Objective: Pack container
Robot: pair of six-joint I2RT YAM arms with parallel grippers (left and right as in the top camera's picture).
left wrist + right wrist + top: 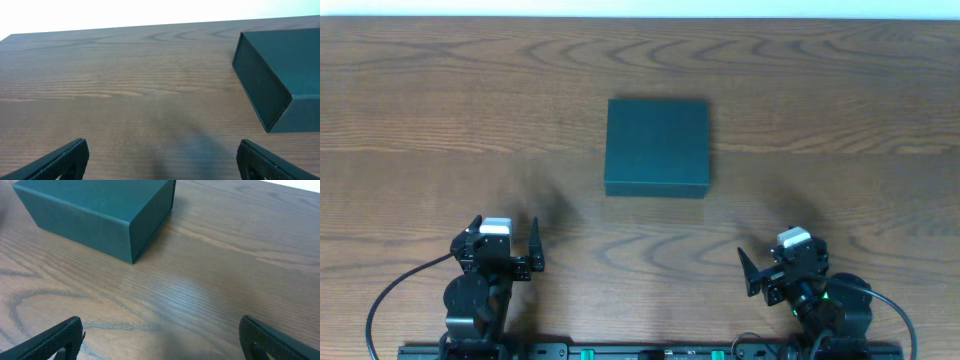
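The container [657, 146], a dark teal matte box with its lid down, sits near the middle of the wooden table [440, 110]. My left gripper [506, 247] is near the front edge, to the box's lower left, open and empty. My right gripper [778, 272] is at the front right, also open and empty. In the left wrist view the container [280, 80] lies ahead at the upper right, past my wide-apart left gripper [162, 157]. The right wrist view has the container [100, 215] at the upper left, well beyond my right gripper [160, 337].
Bare wood grain table surface [125, 90] surrounds the box on all sides. The arm bases and a black rail [650, 350] run along the front edge. A pale wall strip lines the far edge.
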